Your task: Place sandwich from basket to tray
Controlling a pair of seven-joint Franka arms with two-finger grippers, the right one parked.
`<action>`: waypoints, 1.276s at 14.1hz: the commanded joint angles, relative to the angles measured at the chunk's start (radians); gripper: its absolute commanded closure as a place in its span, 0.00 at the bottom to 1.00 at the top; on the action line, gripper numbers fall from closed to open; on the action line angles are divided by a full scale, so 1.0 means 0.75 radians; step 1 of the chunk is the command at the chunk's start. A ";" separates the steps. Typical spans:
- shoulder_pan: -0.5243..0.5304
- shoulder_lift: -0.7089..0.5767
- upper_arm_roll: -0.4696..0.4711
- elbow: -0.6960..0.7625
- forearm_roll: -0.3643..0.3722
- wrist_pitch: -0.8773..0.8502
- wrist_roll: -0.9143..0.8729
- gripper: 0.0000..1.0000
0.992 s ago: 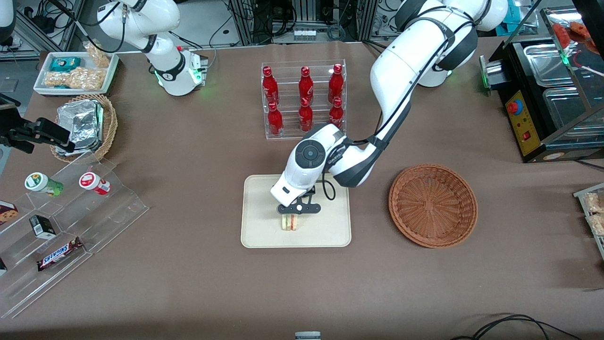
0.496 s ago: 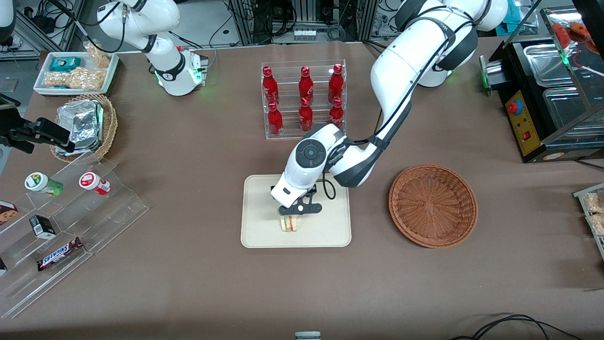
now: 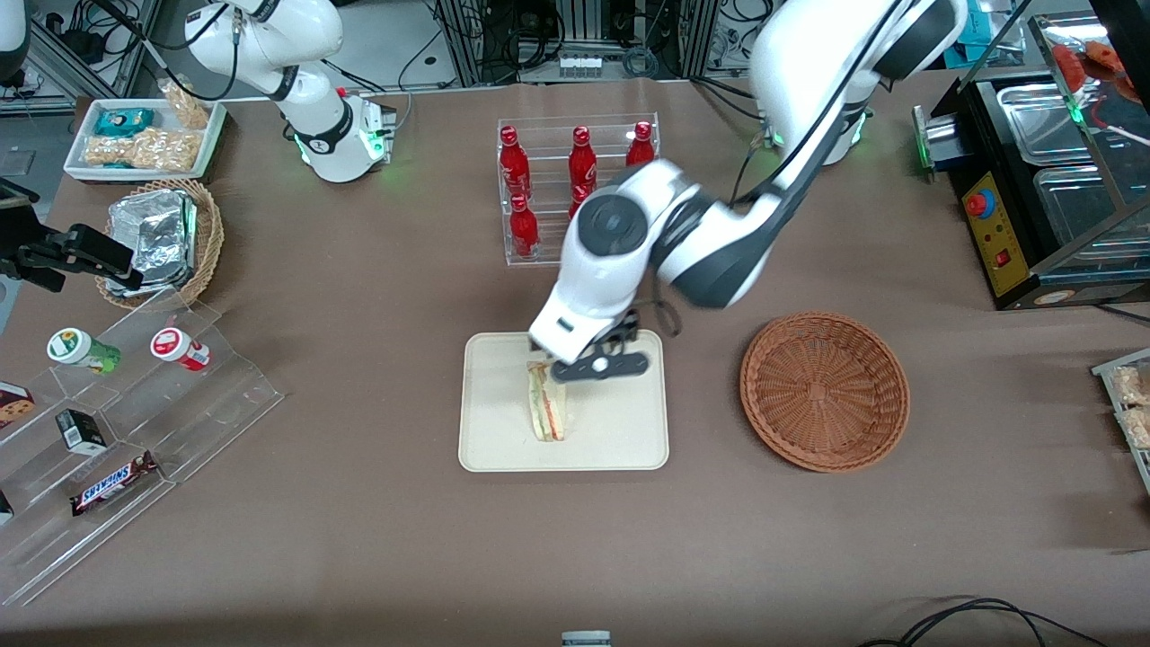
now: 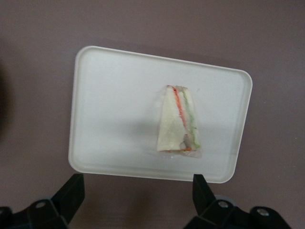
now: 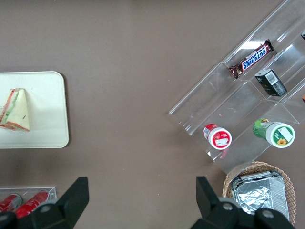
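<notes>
Sandwich [image 3: 547,412] lying flat on tray [image 3: 490,449], clear of basket [image 3: 824,391], which sits empty on the surface toward the working arm's end. In wrist view, sandwich [image 4: 178,121] sits near the middle of tray [image 4: 102,105], wedge apex pointing away from the tool, broad end nearer it. Filling layers (orange-red and green) run along one long edge.

Tool [image 3: 588,364] raised above the tray edge farther from the front camera, fingers [image 4: 70,195] spread wide, holding nothing. No contact with the sandwich: open gap visible between fingertips and wedge in wrist view.

Key relation: sandwich lies below the tool and nearer the front camera; long axis runs roughly along the line from tool toward front camera, i.e. along the finger faces rather than across the finger gap.

Judgement: placement appears complete; remaining move likely just retreat upward and away. Straight lift should clear the wedge, since nothing of the tool overhangs its broad end (wrap could not be checked for snagging).
</notes>
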 commanded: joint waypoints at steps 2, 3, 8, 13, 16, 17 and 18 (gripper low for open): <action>0.128 -0.261 0.043 -0.205 0.037 -0.222 0.011 0.00; 0.177 -0.284 0.045 -0.224 0.037 -0.253 0.021 0.00; 0.437 -0.508 0.047 -0.503 0.039 -0.243 0.292 0.00; 0.652 -0.682 0.047 -0.682 0.029 -0.257 0.595 0.00; 0.732 -0.762 0.049 -0.745 0.016 -0.257 0.710 0.00; 0.736 -0.775 0.051 -0.745 -0.004 -0.255 0.736 0.00; 0.752 -0.795 0.051 -0.743 -0.045 -0.257 0.795 0.00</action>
